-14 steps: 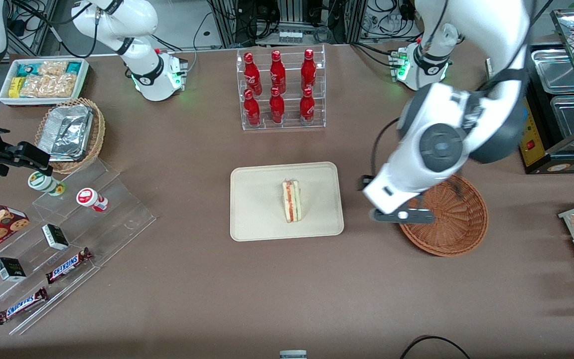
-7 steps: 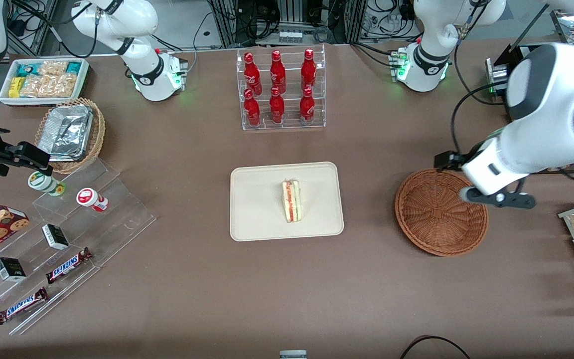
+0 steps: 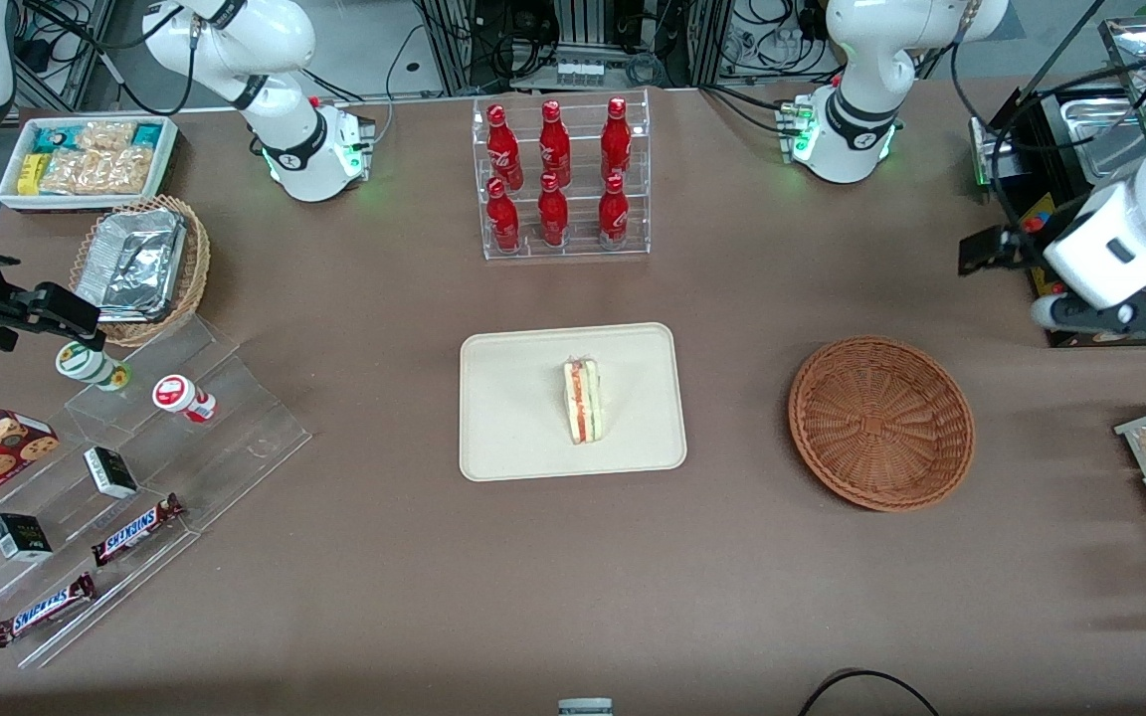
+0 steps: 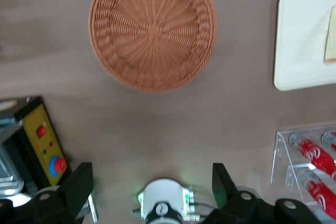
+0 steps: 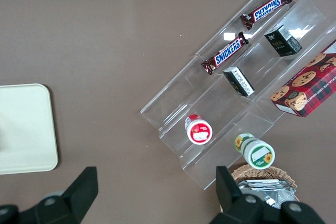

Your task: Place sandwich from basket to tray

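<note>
Sandwich [image 3: 583, 401] on tray [image 3: 513, 438], gripper [image 4: 152, 195] well apart

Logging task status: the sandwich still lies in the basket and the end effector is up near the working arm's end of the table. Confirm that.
Wrong on one count: the sandwich lies on the tray, and the basket holds nothing, as the front view shows. The end effector is indeed up near the working arm's end.

Sandwich [image 3: 583, 401] on tray [image 3: 513, 408]; basket [image 3: 881, 423] empty.

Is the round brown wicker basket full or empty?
Empty. The round reddish-brown wicker basket shows only bare weave; the gripper, open, hangs high above the table.
</note>
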